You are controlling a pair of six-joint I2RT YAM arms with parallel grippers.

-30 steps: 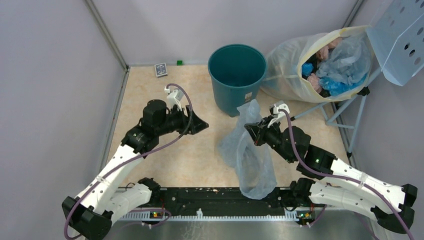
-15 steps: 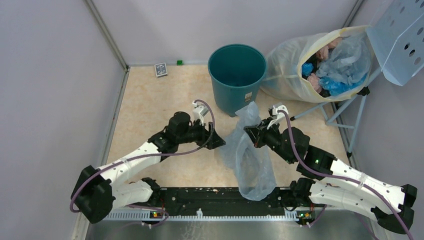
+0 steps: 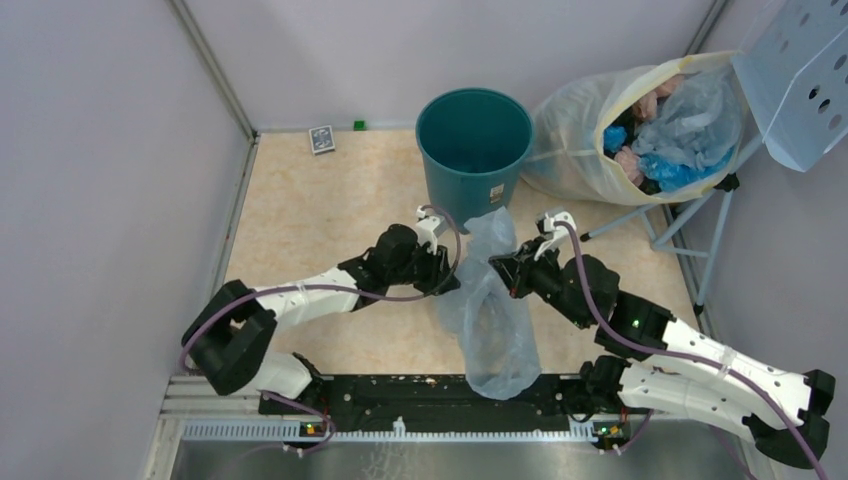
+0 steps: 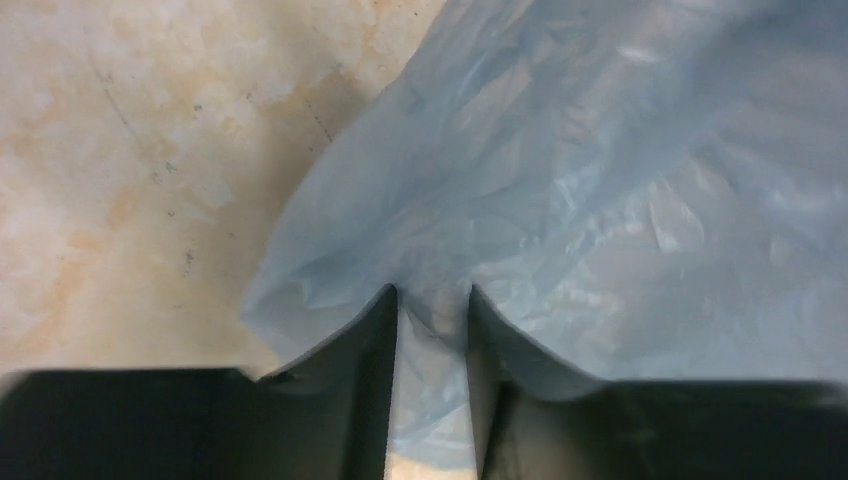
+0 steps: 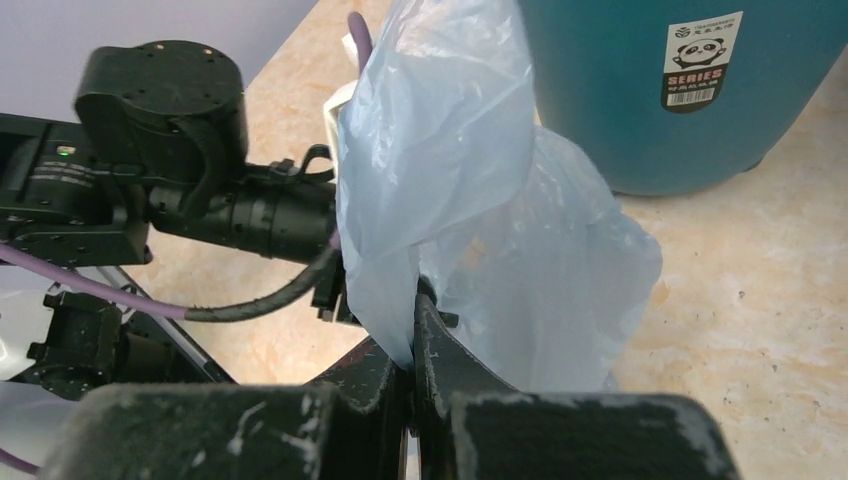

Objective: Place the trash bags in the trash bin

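Note:
The pale-blue translucent trash bag [image 3: 497, 322] hangs down from my right gripper [image 3: 502, 264] to the table's near edge, just in front of the dark-teal trash bin [image 3: 473, 140]. In the right wrist view my right gripper [image 5: 412, 300] is shut on a fold of the bag [image 5: 450, 150], with the bin [image 5: 620, 90] and its white label [image 5: 700, 58] behind. My left gripper [image 3: 450, 278] is at the bag's left side. In the left wrist view its jaws [image 4: 430, 305] are apart with a bit of bag film [image 4: 600, 180] between them.
A big yellowish sack [image 3: 590, 135] stuffed with blue and pink bags leans on a metal stand [image 3: 690, 230] at the back right, under a perforated pale panel [image 3: 800, 80]. A small card box [image 3: 321, 138] and a green block [image 3: 359, 125] lie by the back wall.
My left arm has come down and a little to the right from just left of the table's middle until its gripper reached the bag's left side. The right gripper and the bag have hardly moved.

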